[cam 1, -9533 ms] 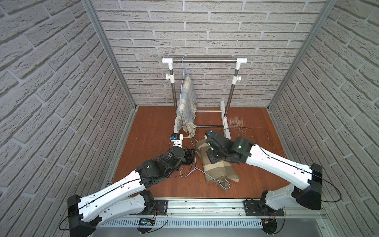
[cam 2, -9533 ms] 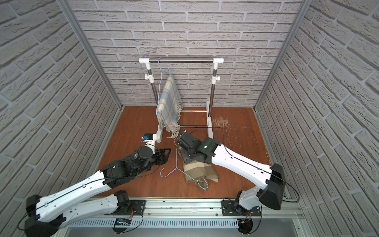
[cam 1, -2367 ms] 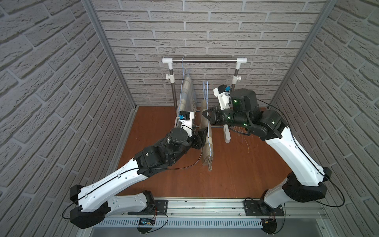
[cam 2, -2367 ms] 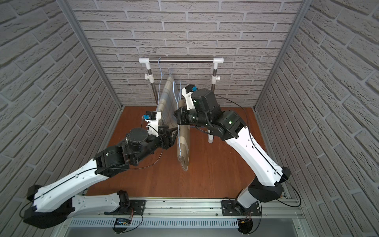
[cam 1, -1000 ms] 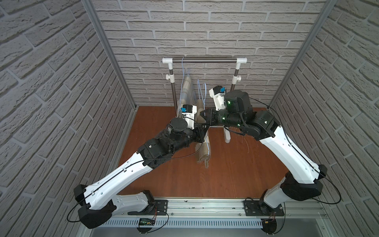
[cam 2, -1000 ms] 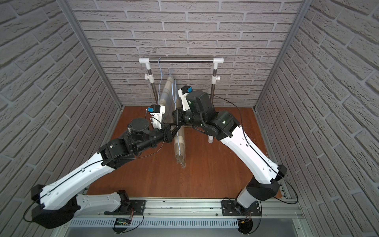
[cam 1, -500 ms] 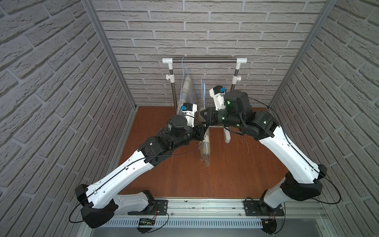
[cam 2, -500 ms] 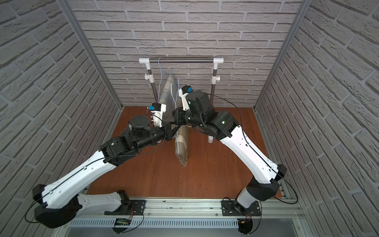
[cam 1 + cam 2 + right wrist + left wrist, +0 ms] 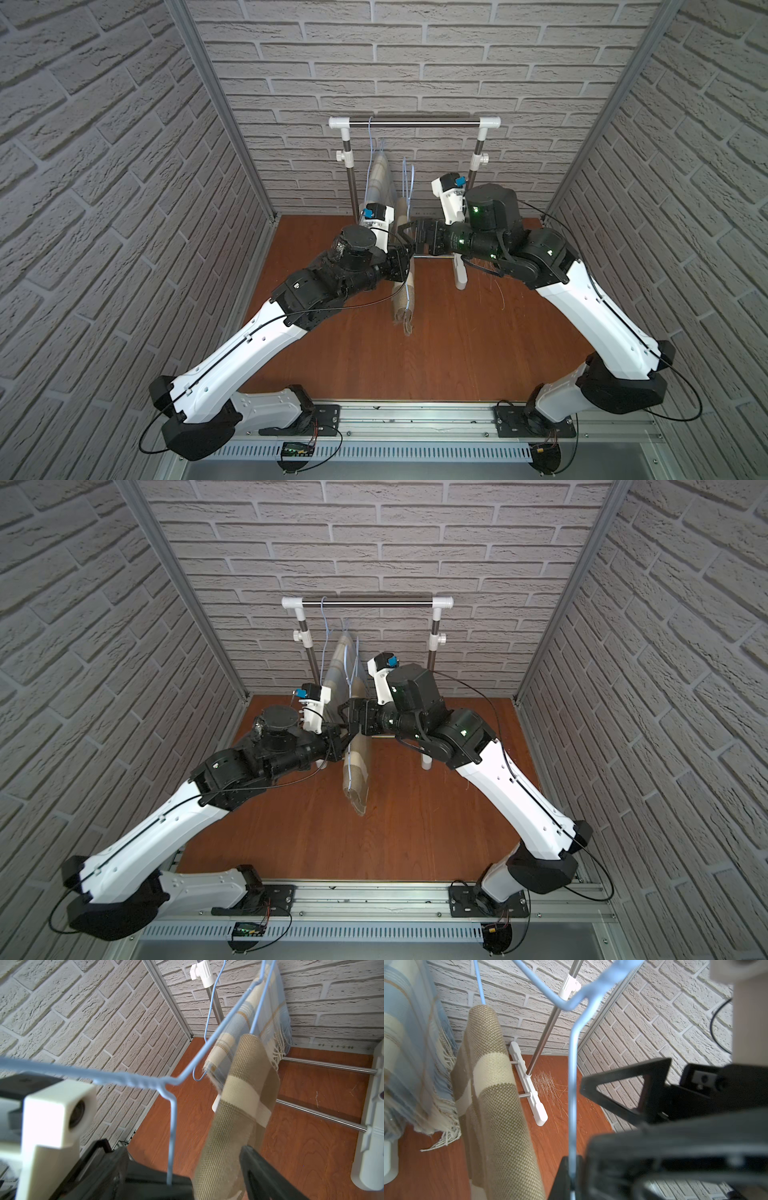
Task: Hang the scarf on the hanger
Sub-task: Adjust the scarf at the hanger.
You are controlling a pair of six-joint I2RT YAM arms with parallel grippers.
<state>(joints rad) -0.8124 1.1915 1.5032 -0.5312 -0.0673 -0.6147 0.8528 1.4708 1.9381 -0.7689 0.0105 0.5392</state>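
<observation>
Two scarves are showing. At the left end of the rail, a plaid scarf is already hanging on a hanger of its own. Just right of it, the left gripper is clamping tight on a wire of the blue hanger and holding it up off the floor, below the rail. The tan scarf is draping over this hanger, both ends trailing down toward the floor, so the main step is looking done. From above, it is hard to tell whether the scarf is sitting evenly on the bar. Further right, the right gripper is standing with its jaws spread wide on either side of the tan scarf, pinching nothing. What is probably remaining is for the right arm to back clear. The hanger may also need hooking onto the free stretch of rail beside the plaid scarf, since its hook is not appearing to reach the rail.
</observation>
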